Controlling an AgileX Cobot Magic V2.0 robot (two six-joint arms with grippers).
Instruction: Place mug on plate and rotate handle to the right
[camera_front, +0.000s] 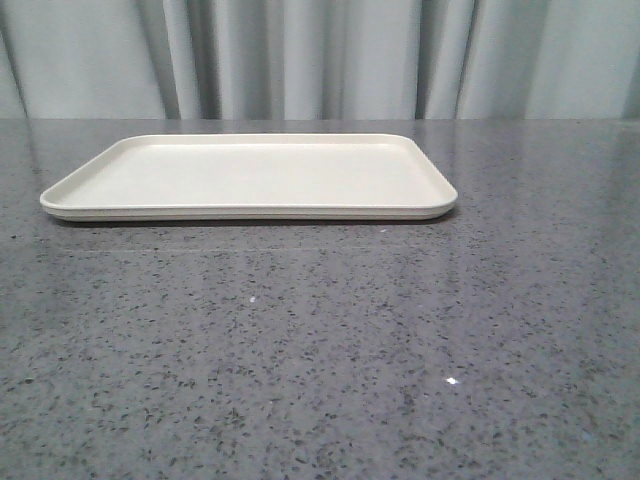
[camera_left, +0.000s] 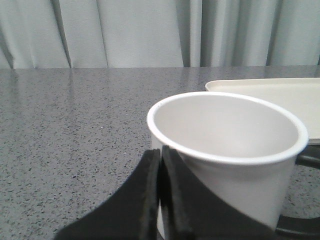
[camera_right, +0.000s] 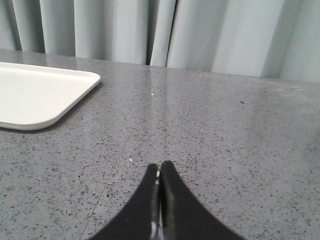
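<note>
The white mug (camera_left: 235, 125) stands upright on the grey table in the left wrist view, empty, with its smiley face hidden. Its black handle (camera_left: 306, 160) sticks out on the side nearer the plate (camera_left: 280, 95). My left gripper (camera_left: 160, 151) is shut with nothing between its fingers, and its tips are right against the mug's near outer wall below the rim. The cream plate (camera_front: 250, 175) lies empty at the middle back of the table. My right gripper (camera_right: 159, 165) is shut and empty, low over bare table beside the plate's corner (camera_right: 35, 95). The front view shows neither the mug nor the grippers.
The grey speckled tabletop (camera_front: 320, 350) stretches in front of the plate. A pale curtain (camera_front: 320, 55) hangs behind the table's far edge.
</note>
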